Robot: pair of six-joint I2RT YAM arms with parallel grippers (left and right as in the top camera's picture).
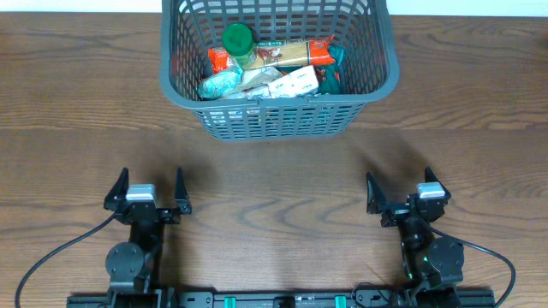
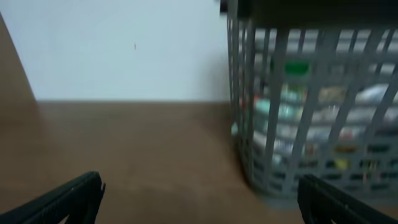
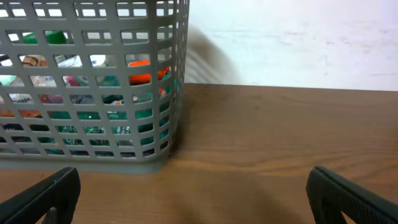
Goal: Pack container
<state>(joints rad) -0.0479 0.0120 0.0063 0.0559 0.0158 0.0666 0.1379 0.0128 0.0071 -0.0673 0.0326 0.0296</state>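
We found the container (image 1: 274, 120) lying ahead, long axis crosswise, about equally far from left gripper (image 1: 151, 175) and right gripper (image 1: 399, 176); both stood released, empty.

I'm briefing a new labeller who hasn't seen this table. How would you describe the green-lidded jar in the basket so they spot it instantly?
Look at the grey lattice basket at the far middle of the wooden table. Inside, in its left half, the green-lidded jar sits next to a long orange-ended packet. Its round green top is the only circle among flat wrappers.
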